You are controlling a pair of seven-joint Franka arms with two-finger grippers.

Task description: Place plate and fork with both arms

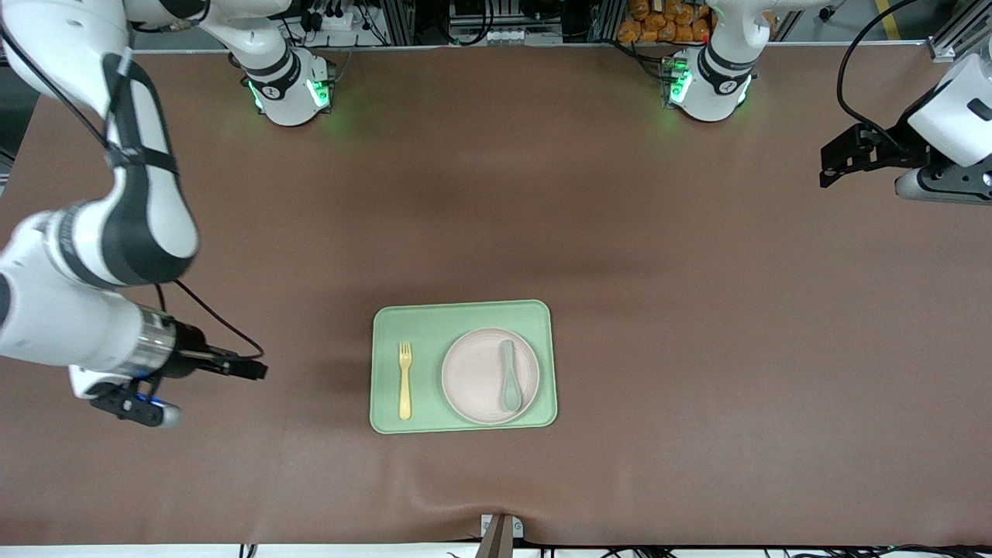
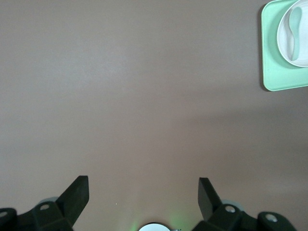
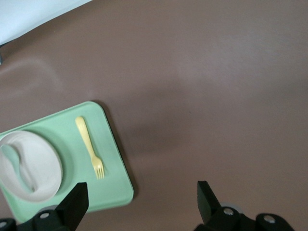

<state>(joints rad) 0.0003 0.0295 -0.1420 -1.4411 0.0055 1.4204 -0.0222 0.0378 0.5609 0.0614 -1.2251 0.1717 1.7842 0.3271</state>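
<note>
We judge the placing done: the plate (image 1: pixel 490 376), spoon (image 1: pixel 509 375) on it, sits on the tray (image 1: pixel 463 314) with the fork (image 1: pixel 404 380) at its 9 o'clock, while left gripper (image 1: pixel 837 164) and right gripper (image 1: pixel 252 367) hang open, empty, over bare table.

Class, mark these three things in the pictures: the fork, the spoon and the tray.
fork (image 1: pixel 404 381), front view, middle of its handle.
spoon (image 1: pixel 509 374), front view, its handle, lying on the plate.
tray (image 1: pixel 461 316), front view, bare strip by its rim, toward the robots.
</note>
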